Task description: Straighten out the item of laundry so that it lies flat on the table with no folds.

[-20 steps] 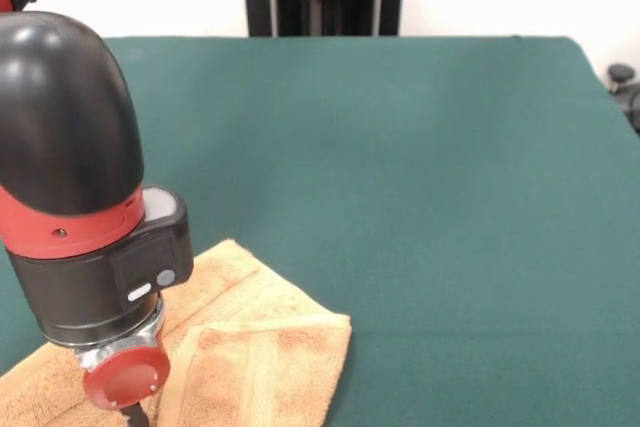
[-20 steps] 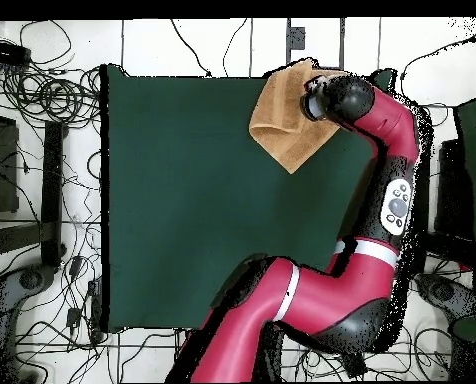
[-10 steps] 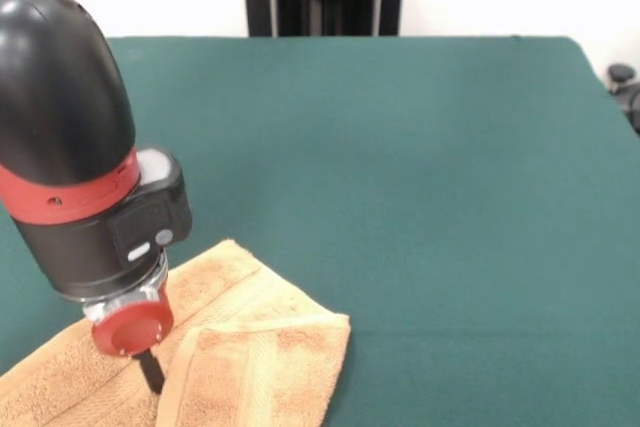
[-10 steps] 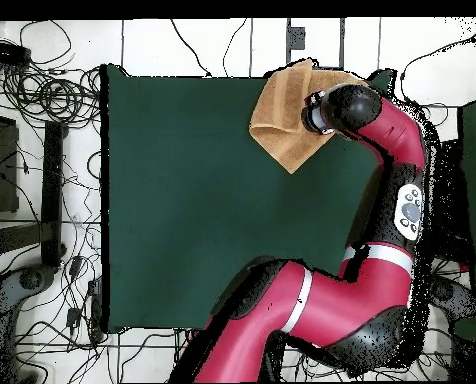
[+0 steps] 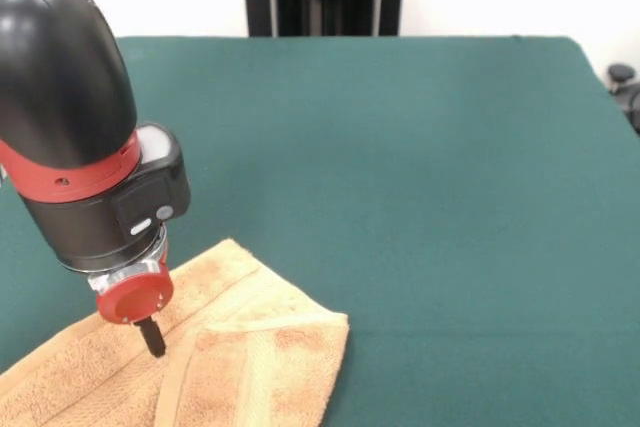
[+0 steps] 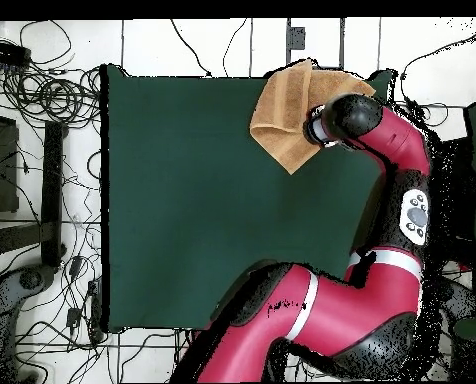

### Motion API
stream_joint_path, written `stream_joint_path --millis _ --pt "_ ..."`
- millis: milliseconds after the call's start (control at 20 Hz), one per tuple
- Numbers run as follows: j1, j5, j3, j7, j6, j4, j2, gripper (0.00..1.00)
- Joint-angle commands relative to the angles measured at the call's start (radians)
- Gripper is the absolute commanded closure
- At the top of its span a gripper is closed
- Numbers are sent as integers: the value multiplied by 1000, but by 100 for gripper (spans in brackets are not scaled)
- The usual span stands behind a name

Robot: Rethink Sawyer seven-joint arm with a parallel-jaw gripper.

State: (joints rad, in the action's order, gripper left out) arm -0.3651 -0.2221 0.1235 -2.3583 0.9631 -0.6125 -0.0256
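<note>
The item of laundry (image 5: 260,347), a golden-tan towel, lies at the near left of the dark green table (image 5: 420,147). A flap is folded over its right part, with a band stripe showing. My gripper (image 5: 152,339) hangs under the red wrist disc. Its narrow black tip looks shut and empty, and it touches or hovers just over the towel beside the flap's edge. In the overhead view the towel (image 6: 285,115) lies at the table's (image 6: 182,200) top edge and pokes slightly past it. There the arm's black wrist hides the gripper.
The arm's bulky black and red wrist (image 5: 80,137) stands over the towel's left part. In the overhead view the red arm (image 6: 382,180) runs along the table's right side. Cables (image 6: 42,95) cover the floor around the table. A dark object (image 5: 625,82) sits off the right edge.
The gripper has shifted away from the towel's near part, so its black tip now shows fully. The towel's shape looks the same.
</note>
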Motion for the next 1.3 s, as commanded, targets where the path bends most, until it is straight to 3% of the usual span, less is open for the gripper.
stream_joint_path --millis 50,750,1300 --pt "-32 -4 -131 103 134 -196 -44 0" --pt "-64 69 -146 218 159 -207 -60 0" --pt "-134 88 -177 358 349 -159 -113 0"
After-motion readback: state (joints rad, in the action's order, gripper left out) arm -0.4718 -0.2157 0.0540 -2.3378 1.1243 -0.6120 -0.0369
